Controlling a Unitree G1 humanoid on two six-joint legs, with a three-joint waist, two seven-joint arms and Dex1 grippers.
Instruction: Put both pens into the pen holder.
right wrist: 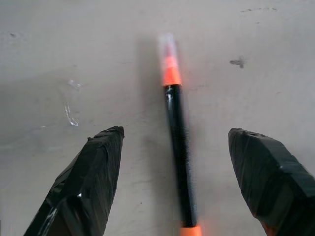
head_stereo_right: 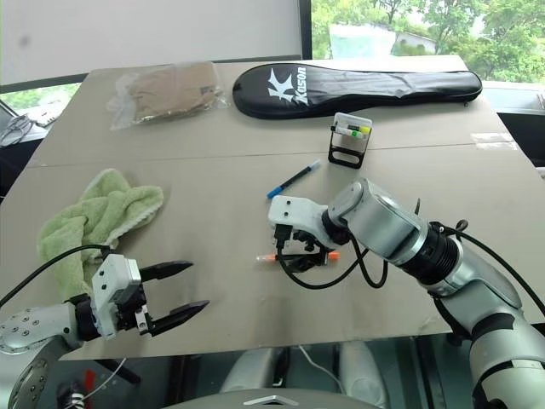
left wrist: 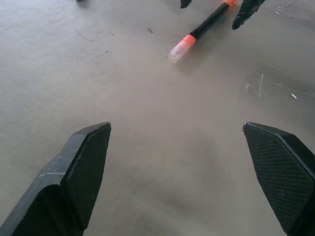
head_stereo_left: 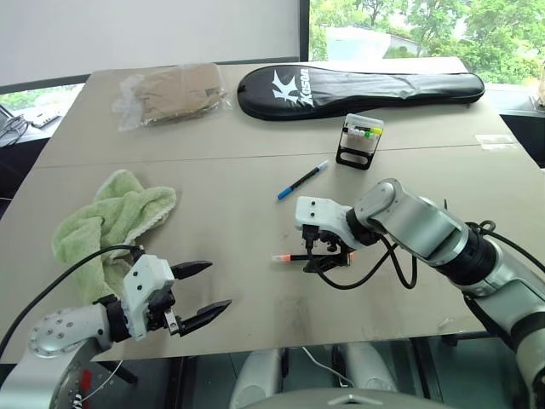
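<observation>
A grey table (head_stereo_left: 255,281) by a window is being viewed from above. At the near left, the left gripper (head_stereo_left: 203,295) is being held idle above bare tabletop, its fingers spread wide. Right of it, the orange-ended marker (right wrist: 178,147) is lying flat, straddled by the parted fingers of the right gripper (head_stereo_left: 317,258), seemingly for a pickup. Farther back, the blue-capped pen (head_stereo_left: 302,180) is lying loose, with the pen holder (head_stereo_left: 359,141) just to its right.
</observation>
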